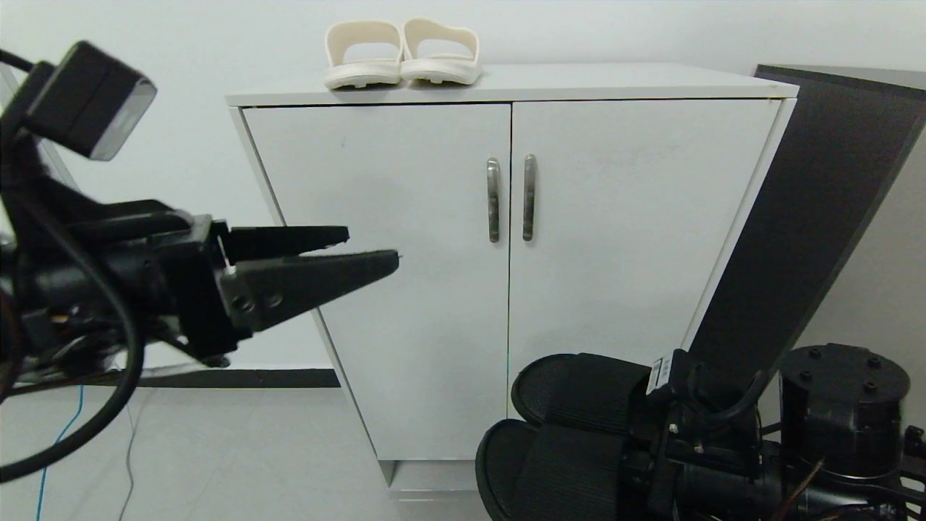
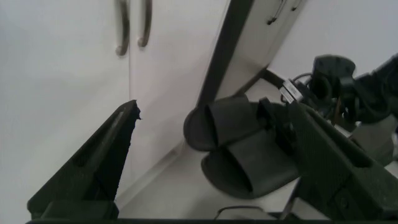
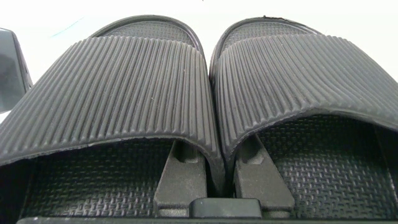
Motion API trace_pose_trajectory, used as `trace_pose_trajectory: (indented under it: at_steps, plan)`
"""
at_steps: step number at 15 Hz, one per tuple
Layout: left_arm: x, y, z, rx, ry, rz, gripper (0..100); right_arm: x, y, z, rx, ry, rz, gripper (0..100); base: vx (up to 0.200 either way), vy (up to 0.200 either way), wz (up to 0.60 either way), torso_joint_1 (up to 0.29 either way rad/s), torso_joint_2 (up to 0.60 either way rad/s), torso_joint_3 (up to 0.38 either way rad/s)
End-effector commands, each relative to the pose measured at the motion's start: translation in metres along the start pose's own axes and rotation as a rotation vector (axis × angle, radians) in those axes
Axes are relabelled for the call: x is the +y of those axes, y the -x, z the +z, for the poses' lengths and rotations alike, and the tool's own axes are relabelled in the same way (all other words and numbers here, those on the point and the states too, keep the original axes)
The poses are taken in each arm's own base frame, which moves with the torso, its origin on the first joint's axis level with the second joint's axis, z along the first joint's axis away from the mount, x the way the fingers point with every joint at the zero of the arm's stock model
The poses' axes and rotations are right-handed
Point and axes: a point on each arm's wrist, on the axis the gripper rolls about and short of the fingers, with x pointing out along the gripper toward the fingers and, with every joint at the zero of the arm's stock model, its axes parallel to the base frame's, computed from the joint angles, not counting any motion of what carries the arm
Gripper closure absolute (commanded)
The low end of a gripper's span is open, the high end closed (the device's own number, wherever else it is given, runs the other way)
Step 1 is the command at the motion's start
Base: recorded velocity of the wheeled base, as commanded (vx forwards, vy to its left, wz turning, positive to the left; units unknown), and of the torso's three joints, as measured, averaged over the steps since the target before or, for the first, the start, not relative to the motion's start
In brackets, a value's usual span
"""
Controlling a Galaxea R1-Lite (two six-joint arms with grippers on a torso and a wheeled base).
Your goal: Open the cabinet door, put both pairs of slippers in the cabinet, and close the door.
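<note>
1. Both doors of the cabinet point(image 1: 636, 79) are shut. The left door handle point(image 1: 493, 200) and the right door handle point(image 1: 529, 197) sit side by side at the doors' meeting edges.
2. The left gripper point(image 1: 372, 247) hangs in front of the left door, roughly midway across it. Its fingers are parted and hold nothing. In the left wrist view they stand well apart, with the handles visible beyond them.
3. The key relation is that both handles lie to the robot's right of the left gripper's tips, a little higher, and closer to the cabinet face. The fingers already point that way.
4. Each handle's long axis runs up and down, so I judge the fingers should straddle a bar from its two sides (a pull on the left door handle looks the shorter reach).
5. The right gripper point(image 3: 216, 168) is clamped on the black slippers point(image 1: 571, 420), pinching the pair's inner walls together. It holds them low in front of the right door's lower edge, so this arm is not free to take a handle.
6. The cream slippers point(image 1: 401, 54) sit side by side on the cabinet's top, above the left door and close to the front edge.
</note>
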Motion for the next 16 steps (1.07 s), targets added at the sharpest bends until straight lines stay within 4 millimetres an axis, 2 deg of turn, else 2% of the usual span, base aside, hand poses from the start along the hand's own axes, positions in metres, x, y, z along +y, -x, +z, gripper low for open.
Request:
trace_pose_trajectory:
  at_steps: [1,2,3,4,7,10,12,16]
  plan:
    - [0.02,-0.054,-0.011,0.027,0.022,-0.028,0,-0.001,0.001,-0.001,0.003,-0.002,-0.006,100,0.0,0.0,0.0,0.0,0.0,0.0]
    - [0.024,-0.063,-0.012,0.017,0.018,-0.034,0,-0.001,0.001,-0.001,0.005,-0.002,-0.005,100,0.0,0.0,0.0,0.0,0.0,0.0]
    - [0.028,-0.084,-0.013,0.0,0.01,-0.056,0,-0.002,0.0,-0.003,0.011,-0.004,-0.006,100,0.0,0.0,0.0,0.0,0.0,0.0]
    - [0.032,-0.096,-0.013,-0.007,0.006,-0.066,0,-0.002,0.0,-0.003,0.012,-0.005,-0.006,100,0.0,0.0,0.0,0.0,0.0,0.0]
    - [0.042,-0.126,-0.008,-0.008,0.017,-0.143,0,-0.001,0.0,-0.004,0.015,-0.005,-0.005,100,0.0,0.0,0.0,0.0,0.0,0.0]
    - [0.041,-0.151,-0.002,-0.006,0.109,-0.238,0,-0.002,0.0,-0.003,0.011,-0.004,-0.006,100,0.0,0.0,0.0,0.0,0.0,0.0]
    - [0.037,-0.171,-0.006,0.005,0.126,-0.277,0,-0.002,0.0,-0.004,0.014,-0.005,-0.007,100,0.0,0.0,0.0,0.0,0.0,0.0]
    - [0.042,-0.185,-0.001,-0.01,0.208,-0.278,0,-0.003,0.0,-0.003,0.009,-0.007,-0.01,100,0.0,0.0,0.0,0.0,0.0,0.0]
